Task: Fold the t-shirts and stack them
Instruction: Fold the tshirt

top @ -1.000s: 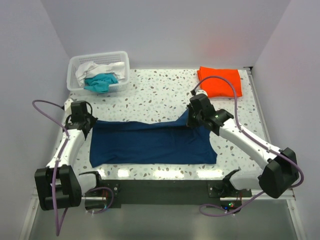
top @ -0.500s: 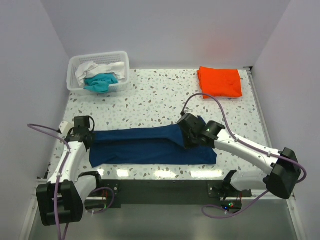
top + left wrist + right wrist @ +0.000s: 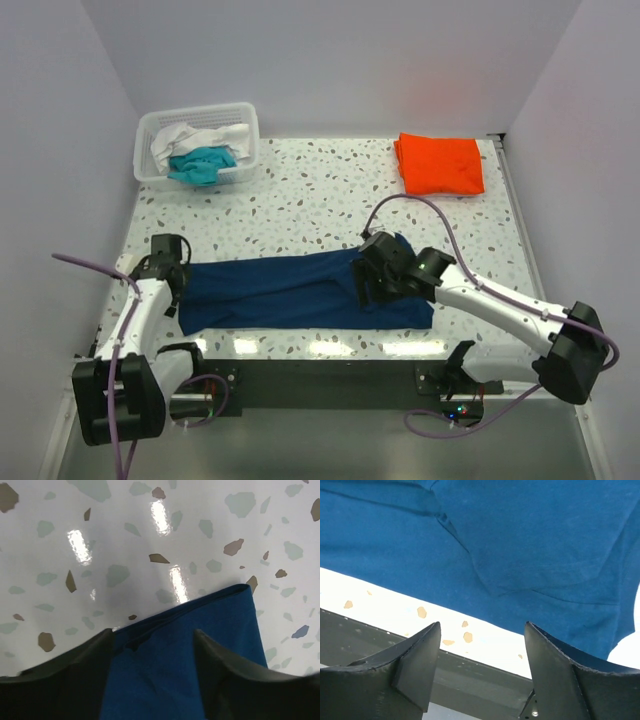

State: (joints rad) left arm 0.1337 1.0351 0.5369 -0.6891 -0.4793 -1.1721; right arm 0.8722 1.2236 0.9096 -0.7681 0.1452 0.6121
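Note:
A dark navy t-shirt [image 3: 290, 290] lies folded into a long band across the near part of the table. Over its left end my left gripper [image 3: 172, 285] stands open, and the left wrist view has navy cloth [image 3: 220, 610] lying flat between the spread fingers [image 3: 75, 670] of the left gripper [image 3: 152, 632]. My right gripper [image 3: 362, 290] is open above the band's right half; its wrist view looks past the open right gripper [image 3: 482, 625] onto the shirt [image 3: 520, 540]. A folded orange t-shirt [image 3: 440, 165] rests at the back right.
A white slatted basket [image 3: 245, 125] at the back left holds a white t-shirt [image 3: 180, 137] and a teal t-shirt [image 3: 203, 163]. The dark rail [image 3: 330, 378] with the arm bases runs along the near table edge. Walls close in left, right and behind.
Both grippers carried the shirt's far edge toward the near edge, folding it over, then opened and let go. Both arms moved nearer.

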